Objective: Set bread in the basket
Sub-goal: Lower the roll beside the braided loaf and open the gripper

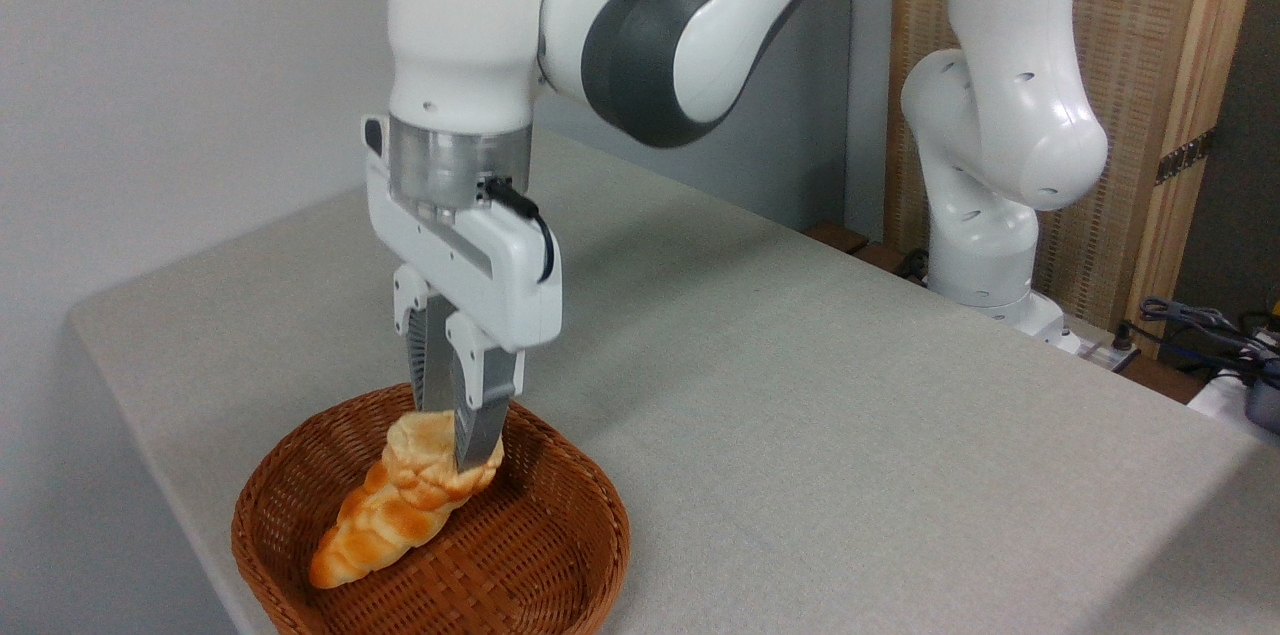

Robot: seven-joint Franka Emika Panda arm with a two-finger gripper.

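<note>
The gripper (452,440) pinched the upper end of the bread (400,510), a long braided loaf hanging tilted inside the basket (560,555), its lower tip at or near the weave. Best, I thought, to lower slightly, then part the fingers gently so it wouldn't roll.

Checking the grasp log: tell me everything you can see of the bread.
The bread is a long braided loaf, glossy orange-brown at its low end, paler tan at the top. It sits inside the wicker basket, tilted: its lower tip rests on the basket floor at front left, its upper end raised. The gripper has its jaws closed on that upper end. No small bun is visible.
</note>
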